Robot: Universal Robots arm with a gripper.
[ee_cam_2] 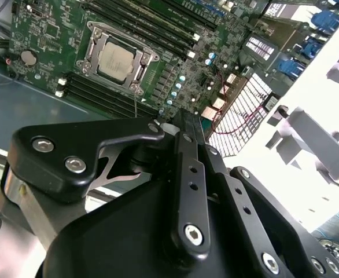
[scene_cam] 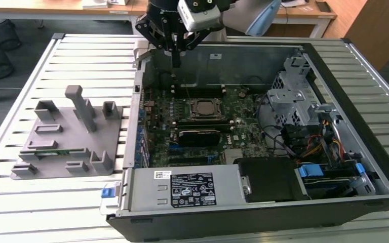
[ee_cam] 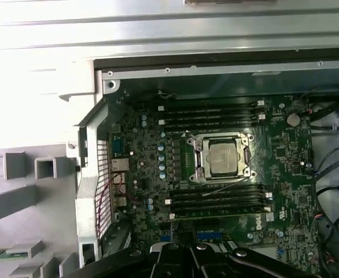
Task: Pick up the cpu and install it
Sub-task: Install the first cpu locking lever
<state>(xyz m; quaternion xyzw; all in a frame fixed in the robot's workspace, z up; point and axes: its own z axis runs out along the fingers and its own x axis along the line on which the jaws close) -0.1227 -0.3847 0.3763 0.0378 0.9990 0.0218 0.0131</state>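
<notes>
The arm reaches in from the far side of the table, wrist bent downward, and the gripper (scene_cam: 176, 63) hangs over the far edge of the open computer case (scene_cam: 356, 152). In the exterior view its fingers (scene_cam: 176, 56) point straight down as one thin dark line, pressed together with nothing between them. In the second wrist view the black linkage bars of the gripper (ee_cam_2: 191, 124) converge to a closed tip above the motherboard (ee_cam_2: 48, 26).

And there's the cpu (scene_cam: 202, 108): it lies flat in the socket (scene_cam: 191, 115) at the middle of the board, silvery top up, with the metal frame around it. In the first wrist view the cpu (ee_cam: 224, 158) lies between two banks of memory slots (ee_cam: 216, 200); in the second wrist view the cpu (ee_cam_2: 115, 60) shows well apart from the fingertips.

On the exterior view's left, a grey parts fixture (scene_cam: 69, 139) rests on the slatted table (scene_cam: 18, 202), just beside the case.
</notes>
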